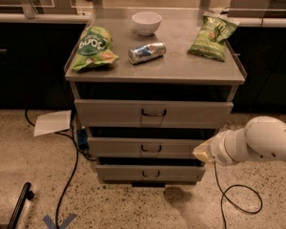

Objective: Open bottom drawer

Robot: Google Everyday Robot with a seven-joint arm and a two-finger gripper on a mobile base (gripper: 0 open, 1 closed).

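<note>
The bottom drawer is the lowest grey metal front of the cabinet, with a small dark loop handle. It sits under the middle drawer and the wider top drawer. My gripper is at the end of the white arm, which comes in from the right. It is at the right end of the middle drawer front, just above the bottom drawer's right corner and well right of the handle.
The cabinet top holds a white bowl, a tipped can and two green chip bags. Cables and a sheet of paper lie on the floor at left. A black cable loops at right.
</note>
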